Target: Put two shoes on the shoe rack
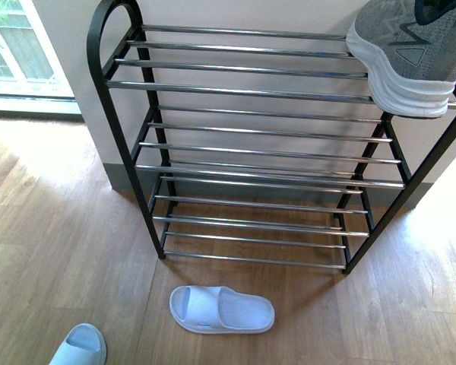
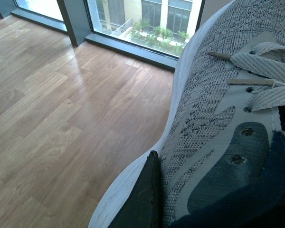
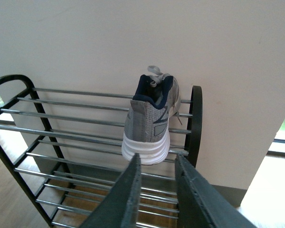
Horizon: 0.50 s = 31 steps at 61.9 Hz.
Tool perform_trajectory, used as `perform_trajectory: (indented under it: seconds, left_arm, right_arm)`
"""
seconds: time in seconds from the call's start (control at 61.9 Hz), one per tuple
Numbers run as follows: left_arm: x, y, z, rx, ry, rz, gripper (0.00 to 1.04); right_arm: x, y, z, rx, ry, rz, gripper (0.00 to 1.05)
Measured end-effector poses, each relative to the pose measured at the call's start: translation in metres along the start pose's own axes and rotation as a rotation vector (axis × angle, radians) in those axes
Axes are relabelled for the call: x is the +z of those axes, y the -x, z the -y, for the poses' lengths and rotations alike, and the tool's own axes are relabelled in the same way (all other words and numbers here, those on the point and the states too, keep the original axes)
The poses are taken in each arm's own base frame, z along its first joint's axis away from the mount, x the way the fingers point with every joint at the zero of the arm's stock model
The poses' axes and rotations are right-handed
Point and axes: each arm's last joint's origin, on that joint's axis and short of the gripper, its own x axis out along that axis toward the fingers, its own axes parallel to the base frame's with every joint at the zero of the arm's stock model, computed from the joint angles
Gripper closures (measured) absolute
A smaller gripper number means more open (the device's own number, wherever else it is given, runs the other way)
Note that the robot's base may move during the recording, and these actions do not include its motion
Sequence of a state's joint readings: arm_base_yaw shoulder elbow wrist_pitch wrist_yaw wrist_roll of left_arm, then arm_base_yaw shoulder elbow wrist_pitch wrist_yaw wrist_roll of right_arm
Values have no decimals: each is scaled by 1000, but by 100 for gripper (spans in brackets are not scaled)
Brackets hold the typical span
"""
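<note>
Sneaker number one (image 1: pixel 410 53) is sitting on the top shelf of the shoe rack (image 1: pixel 243 90), out at the 2 o'clock corner of the front view. Its toe is pointing at the wall (image 3: pixel 133 42) and its heel is hanging slightly over the front bar (not tidy, but it is looking stable). The right gripper (image 3: pixel 157 159) is hovering just short of that heel, its jaws nearly shut with nothing between them.

Over on the other arm, the second sneaker (image 2: pixel 213 118) is filling the left wrist view, up above the wooden floor (image 2: pixel 61 118). The left gripper (image 2: pixel 150 194) is looking clamped on it. One dark finger is pressing against the white sole's side and its partner is hidden, so I'm judging that grip rather than seeing it whole.

The step in hand, I'd say, is carrying shoe two to the rack. The free stretch of top bars is lying at 9 o'clock from the parked shoe, and that's the spot I'd be aiming for. I'd be going in toe to the wall, with the sole bridging several bars and staying clear of its twin so nothing is getting nudged off. Letting go should be waiting until the sole is resting flat, because those bars are thin and shiny.

On the floor, a white slipper (image 1: pixel 222 309) is lying at 6 o'clock from the rack and a pale blue slipper (image 1: pixel 80 346) at 7 o'clock, both well apart from the action.
</note>
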<state>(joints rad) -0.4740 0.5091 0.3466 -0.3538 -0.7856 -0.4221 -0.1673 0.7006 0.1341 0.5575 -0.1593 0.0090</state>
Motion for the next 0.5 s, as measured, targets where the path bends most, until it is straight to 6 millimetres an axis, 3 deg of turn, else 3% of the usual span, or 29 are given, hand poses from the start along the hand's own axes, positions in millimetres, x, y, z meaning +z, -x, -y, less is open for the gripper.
perform_trajectory:
  seconds: [0.016,0.34,0.501]
  left_arm:
    - [0,0,0,0,0,0,103]
    - [0,0,0,0,0,0,103]
    - [0,0,0,0,0,0,103]
  right_arm:
    - [-1,1,-1,0,1,0,103]
    - [-14,20,-20,9,7,2,103]
    - [-18,26,-20,3,7,2,103]
